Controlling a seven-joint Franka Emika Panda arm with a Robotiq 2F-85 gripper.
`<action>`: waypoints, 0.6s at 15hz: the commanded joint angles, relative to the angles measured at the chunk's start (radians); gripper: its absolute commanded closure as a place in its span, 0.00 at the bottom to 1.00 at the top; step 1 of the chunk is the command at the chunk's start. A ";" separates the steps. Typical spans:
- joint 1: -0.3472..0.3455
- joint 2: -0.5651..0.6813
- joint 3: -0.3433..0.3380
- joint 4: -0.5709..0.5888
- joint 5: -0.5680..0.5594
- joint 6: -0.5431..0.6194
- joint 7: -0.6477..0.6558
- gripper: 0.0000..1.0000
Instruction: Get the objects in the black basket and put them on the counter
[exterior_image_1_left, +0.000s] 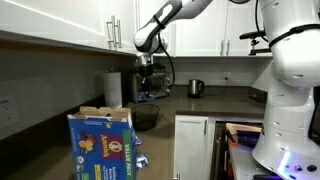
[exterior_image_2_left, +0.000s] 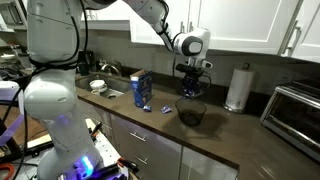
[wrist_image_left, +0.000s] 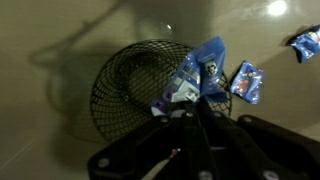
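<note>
The black basket (wrist_image_left: 125, 85) is a round wire-mesh bowl on the counter (wrist_image_left: 60, 30); it also shows in both exterior views (exterior_image_1_left: 146, 116) (exterior_image_2_left: 192, 114). My gripper (wrist_image_left: 196, 112) hangs just above the basket's rim and is shut on a small blue packet (wrist_image_left: 197, 72), which shows under the fingers in both exterior views (exterior_image_1_left: 150, 95) (exterior_image_2_left: 190, 93). A second blue packet (wrist_image_left: 247, 82) lies on the counter beside the basket. A third blue packet (wrist_image_left: 305, 42) lies farther off. The basket's floor is partly hidden by the held packet and my fingers.
A big blue-and-yellow cardboard box (exterior_image_1_left: 101, 146) (exterior_image_2_left: 141, 90) stands on the counter near the basket. A paper towel roll (exterior_image_2_left: 237, 88), a silver toaster oven (exterior_image_2_left: 296, 110) and a kettle (exterior_image_1_left: 196, 88) stand along the wall. White cabinets hang overhead.
</note>
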 joint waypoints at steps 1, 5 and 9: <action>0.031 -0.091 0.017 -0.087 0.054 0.007 -0.008 0.98; 0.076 -0.138 0.038 -0.159 0.104 0.025 -0.011 0.98; 0.117 -0.147 0.066 -0.214 0.185 0.052 -0.024 0.98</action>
